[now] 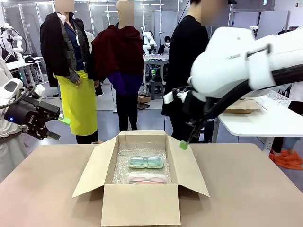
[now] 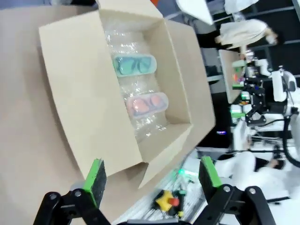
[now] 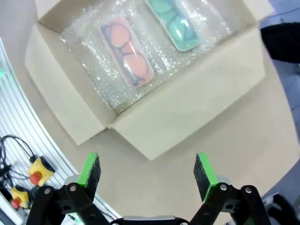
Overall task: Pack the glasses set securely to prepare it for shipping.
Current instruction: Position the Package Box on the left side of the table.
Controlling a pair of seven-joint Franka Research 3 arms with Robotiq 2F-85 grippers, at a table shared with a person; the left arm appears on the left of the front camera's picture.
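Inside an open, bubble-lined cardboard box [image 1: 141, 205], the pink glasses case [image 1: 147, 178] lies nearer, the mint-green glasses case [image 1: 146, 162] just behind, both probably light, slick, brittle, best pinched across their width; left gripper [image 2: 153, 171] and right gripper [image 3: 146, 166] hang open, empty.

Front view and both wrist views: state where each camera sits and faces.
Front view: fixed between the arms, facing across the table toward a standing person; left gripper and right gripper flank the open box.
Left wrist view: on the left wrist, looking down at the box; own open fingers at bottom.
Right wrist view: on the right wrist, looking down at the box; own open fingers at bottom.
All share the mint-green case and pink case.
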